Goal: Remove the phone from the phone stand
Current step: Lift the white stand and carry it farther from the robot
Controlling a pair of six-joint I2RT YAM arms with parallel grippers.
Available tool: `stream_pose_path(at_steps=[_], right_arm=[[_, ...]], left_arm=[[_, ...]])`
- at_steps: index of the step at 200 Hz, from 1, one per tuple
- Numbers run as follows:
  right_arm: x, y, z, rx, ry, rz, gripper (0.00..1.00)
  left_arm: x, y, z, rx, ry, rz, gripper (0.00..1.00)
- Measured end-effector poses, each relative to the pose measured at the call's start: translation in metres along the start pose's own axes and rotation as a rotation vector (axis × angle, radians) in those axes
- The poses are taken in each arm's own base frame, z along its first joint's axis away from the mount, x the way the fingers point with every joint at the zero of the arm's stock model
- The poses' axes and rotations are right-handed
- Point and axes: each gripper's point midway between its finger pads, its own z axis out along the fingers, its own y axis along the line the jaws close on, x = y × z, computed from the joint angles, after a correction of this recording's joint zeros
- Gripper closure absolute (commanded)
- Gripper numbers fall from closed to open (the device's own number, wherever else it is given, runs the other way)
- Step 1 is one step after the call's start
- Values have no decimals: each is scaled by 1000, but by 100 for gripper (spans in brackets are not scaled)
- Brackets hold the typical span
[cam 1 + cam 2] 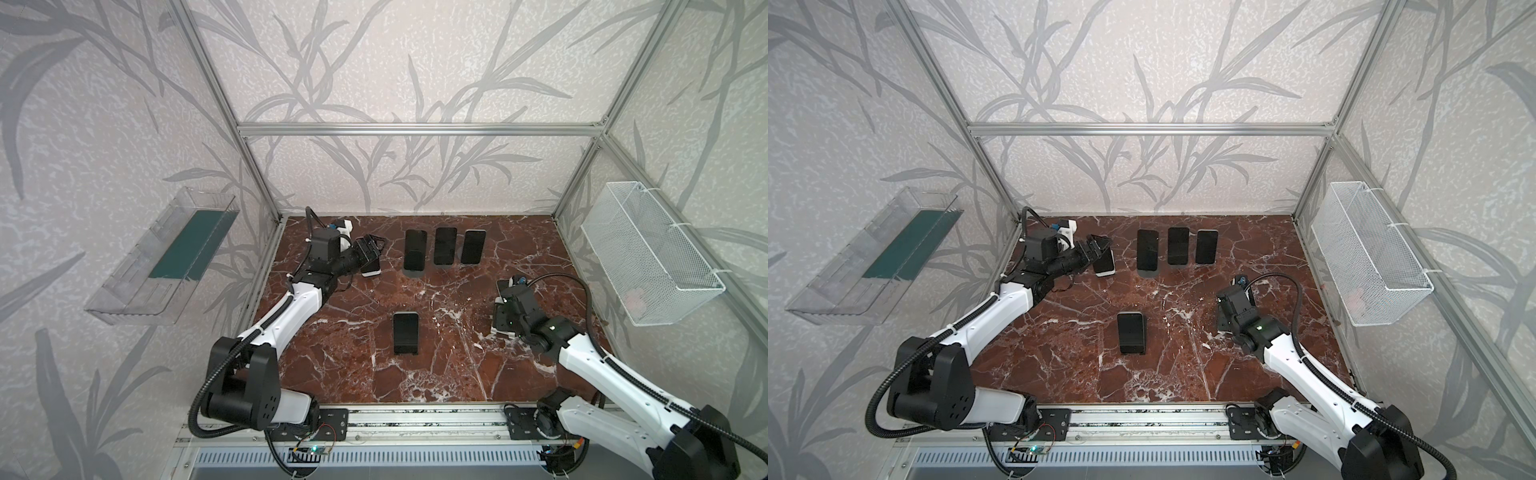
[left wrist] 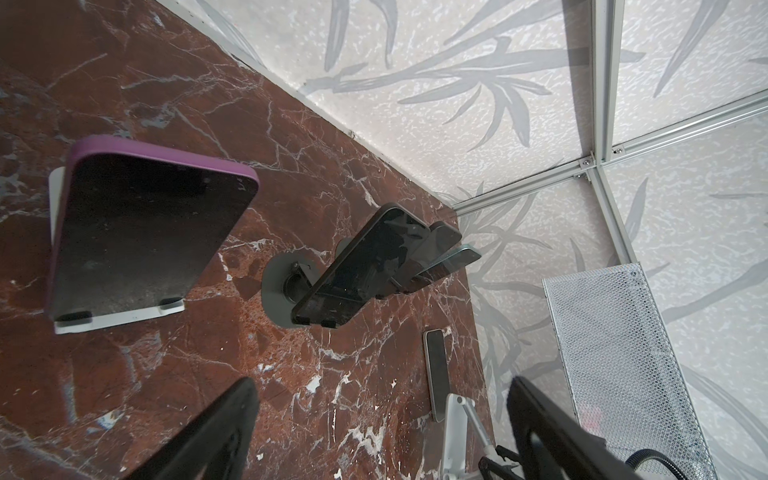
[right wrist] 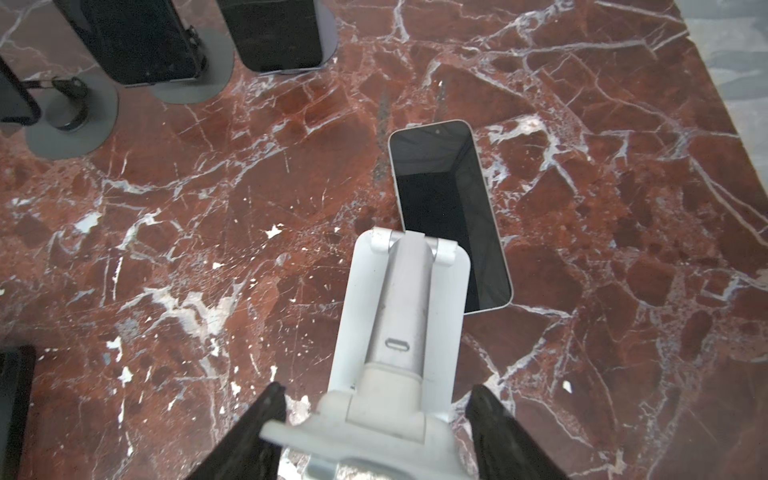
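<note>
Phones lean on stands across the marble desk [image 1: 457,374]. The left gripper [image 2: 380,399] hovers near the rear left corner, jaws spread wide and empty, probably to span the purple-cased phone [image 2: 137,232] just ahead. The right gripper [image 3: 376,395] has its jaws closed on an empty white stand [image 3: 399,316], carrying it over the table; a bare phone [image 3: 449,208] lies flat just beside. The purple one rests tilted on a second white stand [image 2: 120,320], caught by two small lips. Six phones in all, five propped and one flat; six stands, I think, since the back row [image 1: 445,245] hides its own.
</note>
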Motion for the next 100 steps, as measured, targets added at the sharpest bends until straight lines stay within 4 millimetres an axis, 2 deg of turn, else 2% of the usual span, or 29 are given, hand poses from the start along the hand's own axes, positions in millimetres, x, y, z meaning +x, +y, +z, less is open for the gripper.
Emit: stream_pose_path(at_steps=[65,100], right_arm=[[-62,-18,-1,15,-88,62,46],[-97,-39,16,48,-107,112,46]], left_arm=[[2,1,2,3,12,-6,6],[3,0,3,10,20,-12,6]])
